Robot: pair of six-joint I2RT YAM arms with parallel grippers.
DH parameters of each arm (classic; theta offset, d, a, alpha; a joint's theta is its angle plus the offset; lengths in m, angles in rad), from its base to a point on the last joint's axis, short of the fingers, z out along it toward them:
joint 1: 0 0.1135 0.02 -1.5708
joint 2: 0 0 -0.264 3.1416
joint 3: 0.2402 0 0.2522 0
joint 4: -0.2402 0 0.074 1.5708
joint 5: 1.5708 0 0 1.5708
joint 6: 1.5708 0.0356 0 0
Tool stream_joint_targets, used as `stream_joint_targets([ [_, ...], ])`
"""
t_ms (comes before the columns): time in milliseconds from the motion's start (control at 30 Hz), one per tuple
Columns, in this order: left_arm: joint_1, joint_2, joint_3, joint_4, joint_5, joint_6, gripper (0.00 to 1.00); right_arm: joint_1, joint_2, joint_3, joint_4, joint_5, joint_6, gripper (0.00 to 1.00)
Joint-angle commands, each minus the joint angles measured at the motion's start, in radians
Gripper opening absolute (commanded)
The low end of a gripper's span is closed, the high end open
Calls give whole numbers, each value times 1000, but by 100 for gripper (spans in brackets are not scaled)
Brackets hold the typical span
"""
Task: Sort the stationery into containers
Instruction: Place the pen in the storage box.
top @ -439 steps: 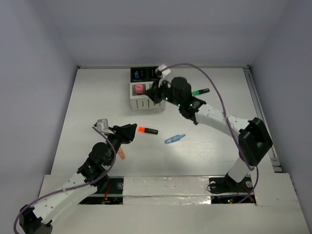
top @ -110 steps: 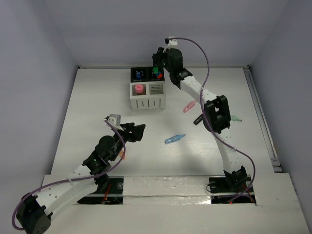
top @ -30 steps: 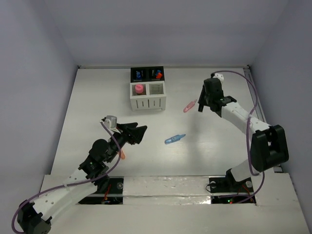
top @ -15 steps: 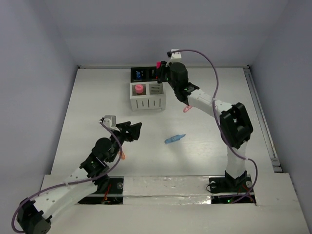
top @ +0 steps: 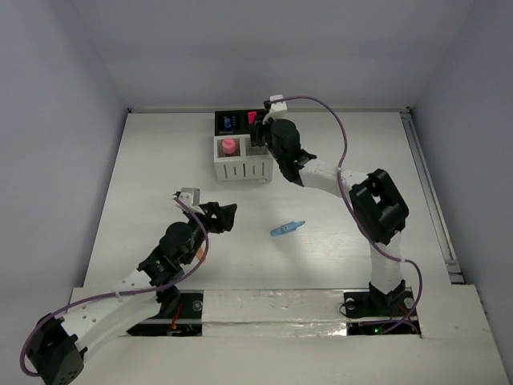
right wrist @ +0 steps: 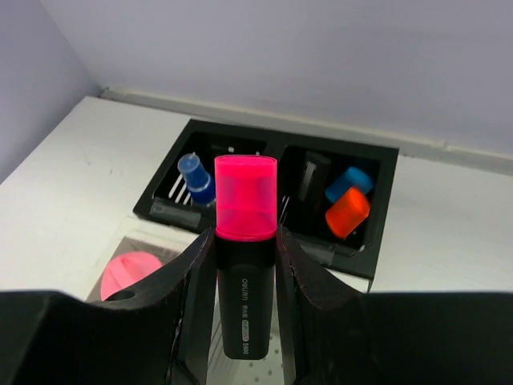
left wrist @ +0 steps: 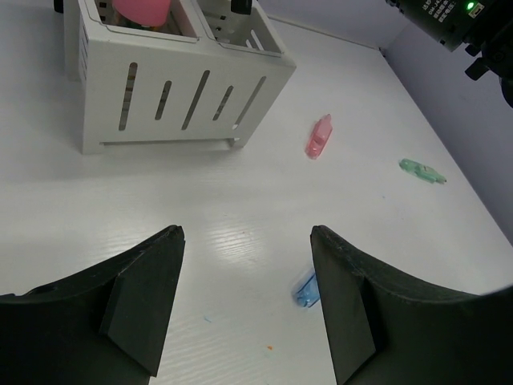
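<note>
Right wrist view shows the pink-capped highlighter [right wrist: 244, 277] clamped between the fingers of the right pincer [right wrist: 244, 241]; its long axis runs across the fingers, roughly upright, cap up and barrel end hanging down; the pincer is partly closed, gripping the black barrel, held above the block; the left pincer [left wrist: 244, 241] gapes wide and holds nothing, on the near side of the block over the tabletop [left wrist: 96, 200], with a blue pen [left wrist: 304, 289] lying just beyond its tips.
</note>
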Motion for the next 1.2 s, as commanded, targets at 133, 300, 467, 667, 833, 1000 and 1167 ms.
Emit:
stream_joint_targets([
  [133, -5, -3, 2, 75, 16, 7, 61, 8, 54, 148, 131, 60, -68, 5],
  [300, -5, 2, 3, 76, 19, 10, 61, 8, 146, 284, 103, 103, -105, 5],
  [467, -5, 5, 2, 79, 25, 10, 61, -23, 249, 413, 76, 115, -102, 8],
  [667, -5, 26, 3, 90, 27, 11, 61, -51, 295, 482, 33, 111, -70, 11],
  [833, -5, 52, 5, 105, 33, 11, 61, -61, 330, 507, 19, 103, -67, 12],
  [1000, -5, 77, 8, 116, 39, 13, 61, -61, 342, 504, 13, 92, -67, 20],
  [1167, -5, 104, 12, 127, 50, 13, 61, -61, 321, 457, 26, 76, -58, 33],
])
